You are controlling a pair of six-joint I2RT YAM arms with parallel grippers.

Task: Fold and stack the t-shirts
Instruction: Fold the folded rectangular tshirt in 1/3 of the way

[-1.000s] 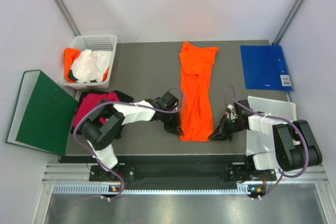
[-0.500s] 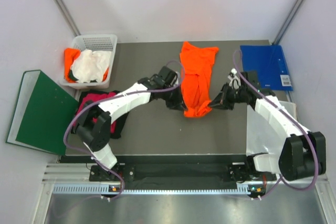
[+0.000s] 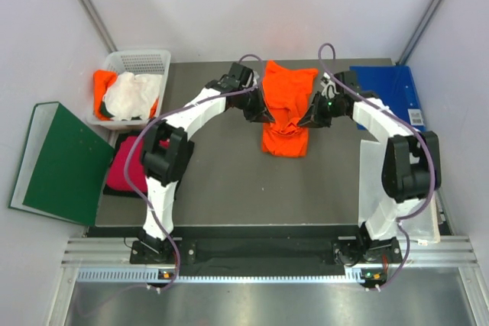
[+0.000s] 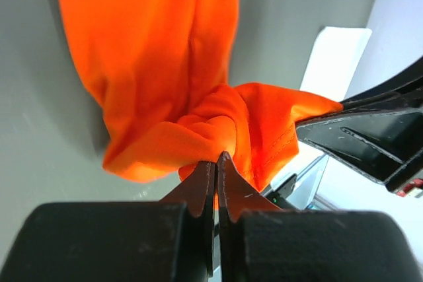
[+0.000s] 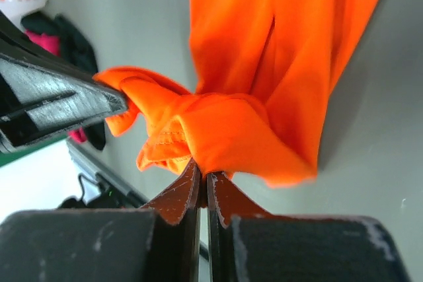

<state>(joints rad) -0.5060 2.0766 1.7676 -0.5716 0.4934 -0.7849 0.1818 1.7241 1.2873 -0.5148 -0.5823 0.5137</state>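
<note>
Nothing legible turns up in any view. The one candidate sits in the top view: a small white sticker [image 3: 416,117] on the blue folder [image 3: 393,82] at the far right of the table, with dark marks on it, and they are too small to read. Up close in both wrist views, the orange t-shirt [image 4: 152,44] is plain cloth, no print or tag to read.

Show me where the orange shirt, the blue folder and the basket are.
orange shirt [image 3: 286,85]: top view, on its flat far half.
blue folder [image 3: 397,93]: top view, on the bare cover.
basket [image 3: 144,62]: top view, on its far mesh wall.
</note>
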